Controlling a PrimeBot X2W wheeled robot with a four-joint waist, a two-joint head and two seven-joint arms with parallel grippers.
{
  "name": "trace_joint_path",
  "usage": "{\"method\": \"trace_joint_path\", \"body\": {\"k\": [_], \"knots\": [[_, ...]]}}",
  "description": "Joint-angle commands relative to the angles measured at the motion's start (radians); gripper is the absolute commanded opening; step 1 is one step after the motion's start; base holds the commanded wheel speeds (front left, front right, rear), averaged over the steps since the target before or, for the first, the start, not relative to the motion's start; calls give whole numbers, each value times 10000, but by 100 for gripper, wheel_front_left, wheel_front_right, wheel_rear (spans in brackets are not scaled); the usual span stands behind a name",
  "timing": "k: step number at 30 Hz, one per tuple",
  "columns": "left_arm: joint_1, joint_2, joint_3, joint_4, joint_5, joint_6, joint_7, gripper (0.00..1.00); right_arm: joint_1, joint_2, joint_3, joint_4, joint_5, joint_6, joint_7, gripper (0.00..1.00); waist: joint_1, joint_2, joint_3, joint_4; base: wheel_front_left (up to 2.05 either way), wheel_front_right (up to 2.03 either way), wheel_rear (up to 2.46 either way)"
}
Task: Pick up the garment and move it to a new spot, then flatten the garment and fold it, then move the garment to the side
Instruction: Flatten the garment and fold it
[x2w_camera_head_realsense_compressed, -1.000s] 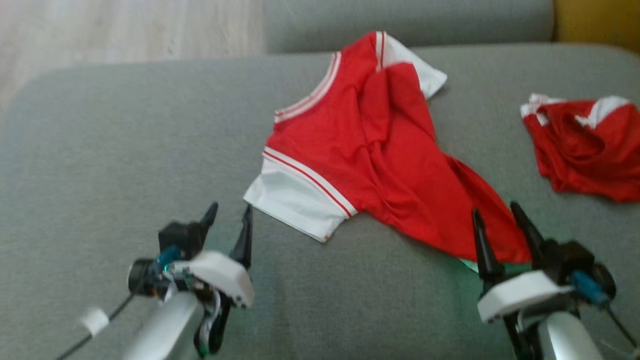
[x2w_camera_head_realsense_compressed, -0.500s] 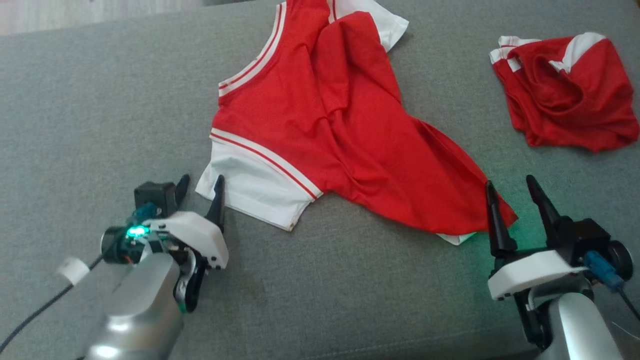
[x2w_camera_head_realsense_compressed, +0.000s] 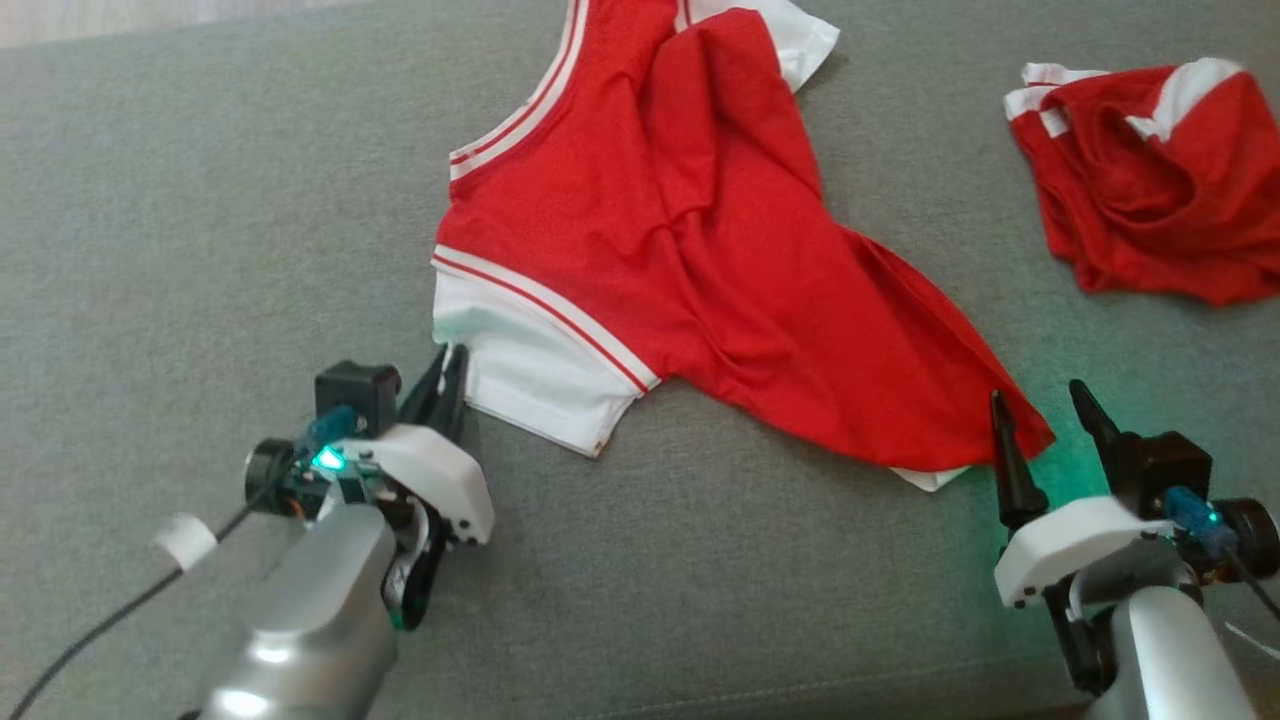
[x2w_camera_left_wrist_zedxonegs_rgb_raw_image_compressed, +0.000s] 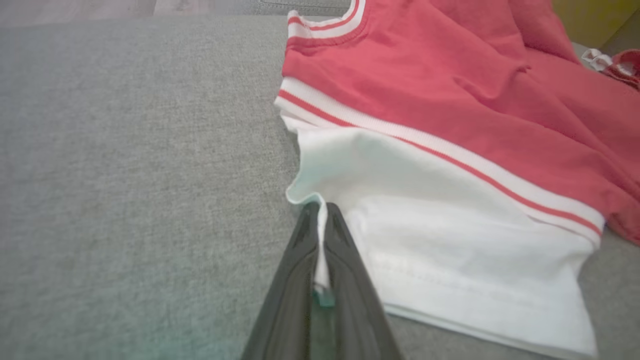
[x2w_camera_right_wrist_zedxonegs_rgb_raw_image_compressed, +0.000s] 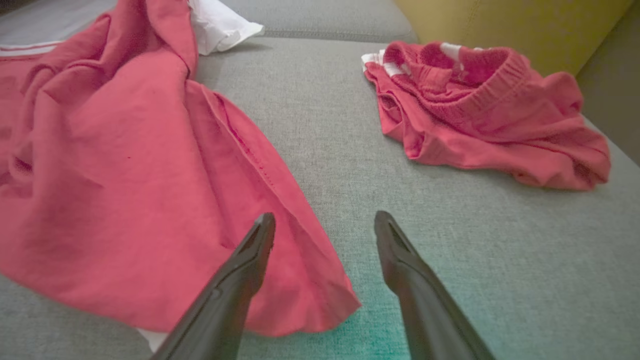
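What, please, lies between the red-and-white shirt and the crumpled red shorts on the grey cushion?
Only bare grey cushion separates the shirt from the shorts; the head view and the right wrist view both show that gap.

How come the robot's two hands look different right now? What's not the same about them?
The left gripper is squeezed shut, while the right gripper has its fingers spread wide. The left gripper pinches the white sleeve of the red shirt; the right gripper holds nothing, its fingers pointing at that shirt's hem corner. Both have two dark fingers and sit low over the grey cushion.
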Motion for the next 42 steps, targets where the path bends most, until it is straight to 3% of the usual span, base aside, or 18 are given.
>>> {"method": "trace_joint_path", "body": {"k": [1,11,12,13,14,15,25,30,42], "knots": [[346,91,158,-163,44,101,-97,0,-350,-56,77,-162,-79,-7,73,100,0,0,4,110,0,0,0],[973,281,238,-1232,-35,487,-465,0,-55,-56,-210,660,466,-7,881,99,0,0,-166,388,0,0,0],[1029,315,253,-1347,-49,522,-485,0,-29,-56,-168,738,601,-7,984,76,0,0,-195,397,0,0,0],[1090,340,274,-1466,-71,557,-505,0,-13,-56,-125,801,730,-7,1065,45,0,0,-230,407,0,0,0],[1153,360,291,-1580,-98,587,-514,0,3,-56,-95,876,930,-7,1154,31,0,0,-274,422,0,0,0],[1211,386,301,-1685,-119,613,-511,0,17,-56,-43,944,1117,-7,1238,0,0,0,-313,436,0,0,0],[1737,493,664,-2950,-629,557,-842,0,180,-56,727,747,3137,-7,1496,0,0,0,-1086,641,0,0,0],[2086,667,963,-4148,-1047,503,-858,0,278,-56,1350,-127,4373,-7,1624,0,0,0,-1802,874,0,0,0],[2446,2053,2364,-8886,-2293,1184,494,0,-83,-56,1683,-3268,7100,-7,2384,0,0,0,-3216,1376,0,0,0]]}}
